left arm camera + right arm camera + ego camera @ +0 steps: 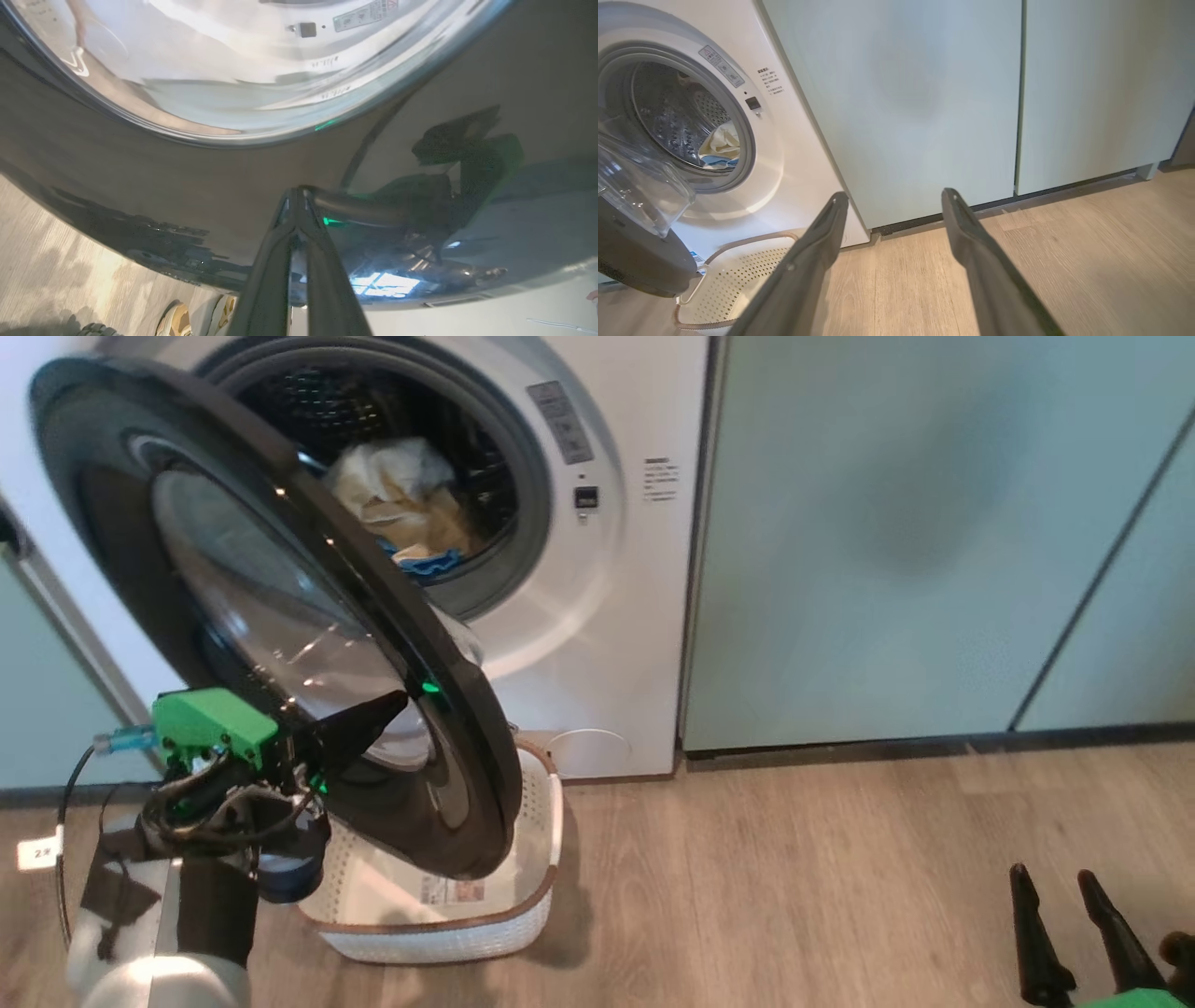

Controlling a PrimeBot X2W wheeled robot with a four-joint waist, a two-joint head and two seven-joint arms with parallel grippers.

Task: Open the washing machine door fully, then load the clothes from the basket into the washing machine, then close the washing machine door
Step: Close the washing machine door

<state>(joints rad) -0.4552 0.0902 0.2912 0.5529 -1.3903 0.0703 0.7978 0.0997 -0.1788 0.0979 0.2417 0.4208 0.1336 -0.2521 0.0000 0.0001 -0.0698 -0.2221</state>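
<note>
Nearest me, low on the right, the right gripper hangs over the wooden floor, well apart from everything. Its two dark fingers are spread wide with nothing between them, and they point toward the far wall. On the left, the other arm's pale forearm rises from the near floor, wrapped in a dark sleeve and cables, with a green block at the wrist. From there the left gripper slants up and to the right. Its fingers are pressed together into one point and hold nothing. The tip rests against the glossy black outer face of the washing machine door, just below the clear bowl, where it meets its own reflection. The door stands partly swung out, hinged on the left, and its lower edge hangs over the basket. The basket sits on the floor right in front of the washing machine, and the label sticker on its bottom is showing. Farther back, the drum mouth is uncovered. The clothes lie inside it in a pale yellow heap, with a blue patch at the grey rim. To the right of the washer, pale green cabinets run along the far wall.
</note>
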